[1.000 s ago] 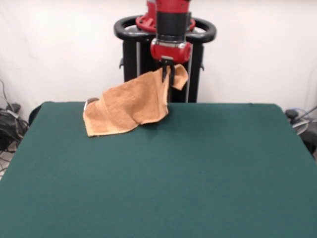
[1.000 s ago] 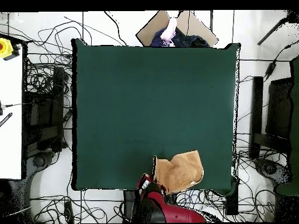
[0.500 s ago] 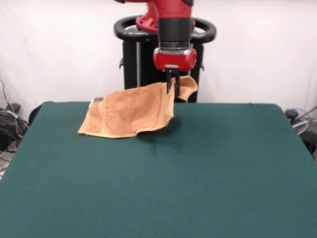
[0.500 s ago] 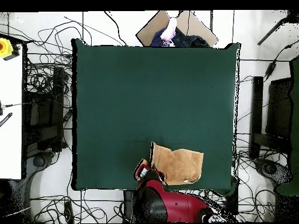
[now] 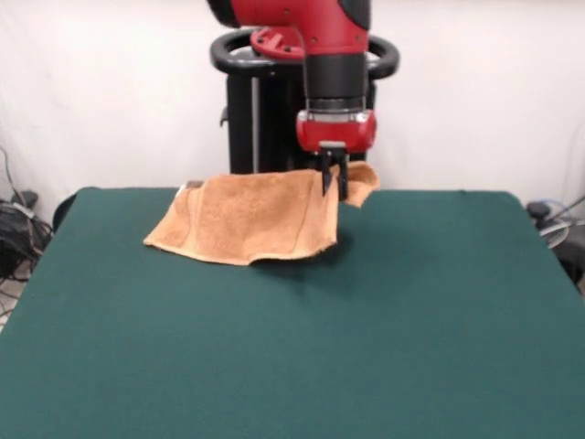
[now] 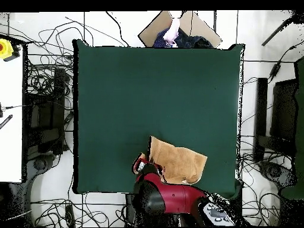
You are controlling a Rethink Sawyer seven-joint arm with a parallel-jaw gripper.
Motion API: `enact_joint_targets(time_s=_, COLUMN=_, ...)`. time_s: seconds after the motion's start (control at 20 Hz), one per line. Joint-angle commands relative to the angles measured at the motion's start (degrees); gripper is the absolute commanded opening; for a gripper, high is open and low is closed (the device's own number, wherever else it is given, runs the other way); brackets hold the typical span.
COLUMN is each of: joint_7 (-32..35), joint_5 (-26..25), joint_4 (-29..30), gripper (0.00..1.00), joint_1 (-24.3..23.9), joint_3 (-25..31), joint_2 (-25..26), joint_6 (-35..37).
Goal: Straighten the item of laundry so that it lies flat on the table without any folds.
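The orange-tan towel [image 5: 251, 218] lies at the far side of the green table [image 5: 292, 347], near the robot's pedestal. Its right corner is lifted off the table. My gripper [image 5: 333, 186] is shut on that corner, and a small flap of towel sticks out to the right of the fingers. The left part of the towel rests on the table and the near edge sags below the raised corner. In the overhead view the towel [image 6: 178, 162] sits near the table's [image 6: 154, 95] bottom edge, with my gripper [image 6: 146, 164] at its left corner.
The black pedestal [image 5: 251, 119] stands just behind the towel. A cardboard box [image 6: 178, 29] with clothes sits beyond the table's top edge in the overhead view. Cables lie on the floor around the table.
My gripper has moved right and toward the table's middle, lower, pulling the held corner with it. The towel has stretched out wider and flatter.
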Motion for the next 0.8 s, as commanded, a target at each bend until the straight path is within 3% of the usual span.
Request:
enact_joint_targets(time_s=0.05, joint_7=5.6, joint_5=-1.5, joint_4=-10.5, gripper=0.0, joint_1=0.4, joint_3=8.8, joint_2=3.7, joint_6=-1.5)
enact_joint_targets(time_s=0.4, joint_7=6.4, joint_5=-3.3, joint_4=-10.7, gripper=0.0, joint_1=-0.7, joint_3=11.3, joint_2=3.7, joint_6=-3.5)
enact_joint_targets(time_s=0.8, joint_7=6.1, joint_5=-1.8, joint_4=-11.1, gripper=0.0, joint_1=1.9, joint_3=8.9, joint_2=2.3, joint_6=-3.9)
